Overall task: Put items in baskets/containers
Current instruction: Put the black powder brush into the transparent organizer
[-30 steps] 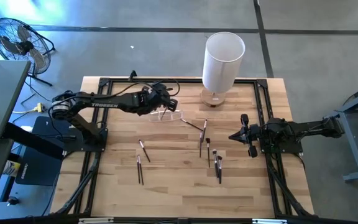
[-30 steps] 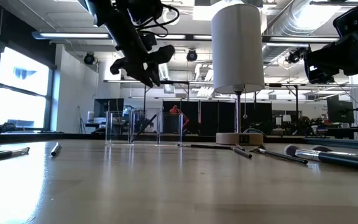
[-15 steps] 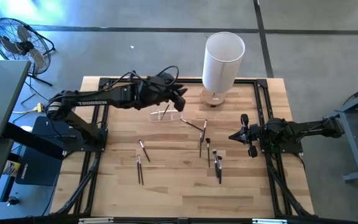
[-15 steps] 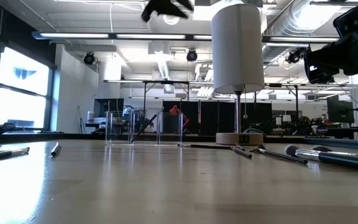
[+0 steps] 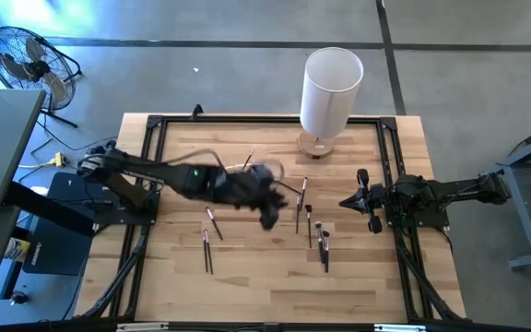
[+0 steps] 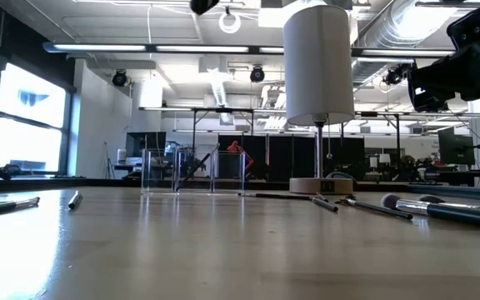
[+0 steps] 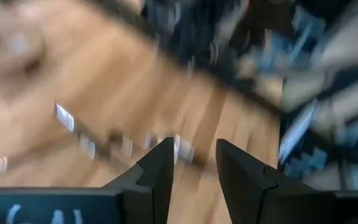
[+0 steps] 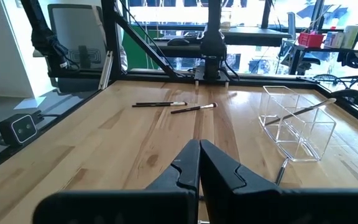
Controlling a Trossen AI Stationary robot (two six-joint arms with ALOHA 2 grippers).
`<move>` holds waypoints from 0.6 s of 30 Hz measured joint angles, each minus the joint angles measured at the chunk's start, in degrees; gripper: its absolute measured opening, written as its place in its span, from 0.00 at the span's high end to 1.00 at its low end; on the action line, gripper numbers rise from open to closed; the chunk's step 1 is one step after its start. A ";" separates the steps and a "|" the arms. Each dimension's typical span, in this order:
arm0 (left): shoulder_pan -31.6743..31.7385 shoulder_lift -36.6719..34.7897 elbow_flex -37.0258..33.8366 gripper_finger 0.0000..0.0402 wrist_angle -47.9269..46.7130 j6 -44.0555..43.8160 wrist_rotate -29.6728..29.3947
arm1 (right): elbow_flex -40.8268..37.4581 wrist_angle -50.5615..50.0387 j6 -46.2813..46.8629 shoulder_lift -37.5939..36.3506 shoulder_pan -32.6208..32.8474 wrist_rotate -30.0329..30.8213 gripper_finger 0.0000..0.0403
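Wooden table (image 5: 247, 277) front edge bare | left end effector (image 5: 267, 214) narrowly parted, empty; right end effector (image 5: 347, 201) closed

Even, bright overhead light, with soft short shadows on the wooden surface (image 5: 247, 267). High view: the left arm (image 5: 201, 182) is motion-smeared; all else is sharp. Left wrist view: heavily blurred throughout. Low view: ceiling strip lights (image 6: 107, 47) and a window (image 6: 23, 125) glare; the near surface reflects them, out of focus.
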 joint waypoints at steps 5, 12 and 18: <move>-3.03 3.56 -0.05 0.78 -7.09 1.75 2.36 | 0.00 1.50 1.43 0.01 0.01 -0.51 0.99; -4.07 1.02 -6.35 0.98 -4.38 8.03 2.50 | 0.00 4.12 7.33 0.08 0.22 2.73 0.99; -4.38 -10.18 -21.35 0.99 7.36 10.15 3.06 | 4.75 3.93 7.53 4.12 3.65 10.84 1.00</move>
